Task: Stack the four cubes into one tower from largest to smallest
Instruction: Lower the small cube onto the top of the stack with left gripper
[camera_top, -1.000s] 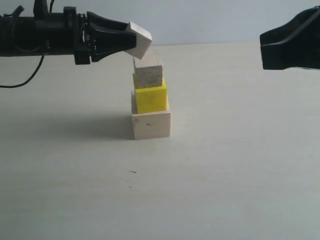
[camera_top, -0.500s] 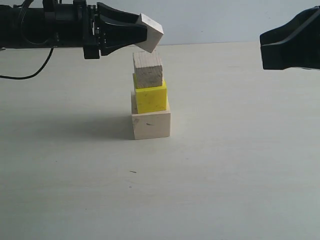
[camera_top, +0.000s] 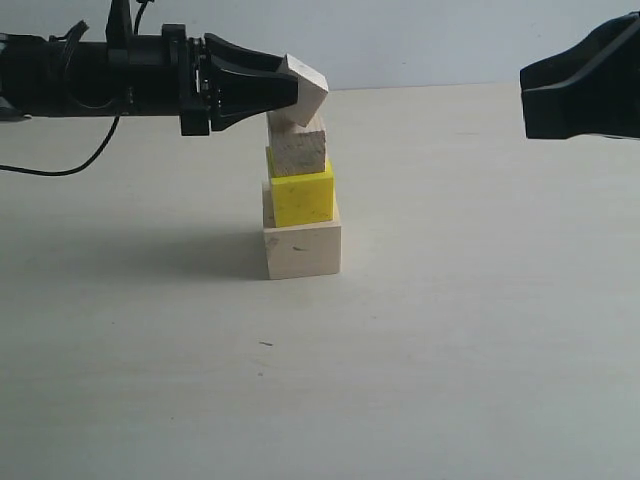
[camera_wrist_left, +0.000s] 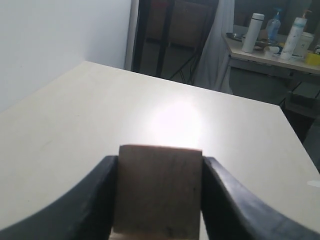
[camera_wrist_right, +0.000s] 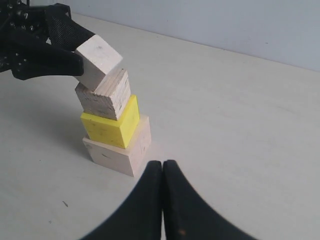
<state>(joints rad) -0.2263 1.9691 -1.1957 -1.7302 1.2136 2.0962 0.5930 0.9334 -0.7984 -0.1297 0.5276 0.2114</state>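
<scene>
Left gripper (camera_top: 290, 90) jaws partway open, clamped on tilted small cube (camera_top: 308, 88) right above the stack of grey-tan cube (camera_top: 298, 152), yellow cube (camera_top: 302, 196), large cube (camera_top: 302, 250); right gripper (camera_wrist_right: 162, 168) fully closed, empty, well apart.

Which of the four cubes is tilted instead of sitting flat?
The tiny pale wood cube, held tilted in the left gripper at the top; the grainy cube, yellow cube and large cube sit flat.

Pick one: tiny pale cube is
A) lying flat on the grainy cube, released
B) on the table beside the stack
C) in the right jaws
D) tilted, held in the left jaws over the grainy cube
D: the left jaws clamp the tiny pale cube, corner-down, above the grainy cube.
</scene>
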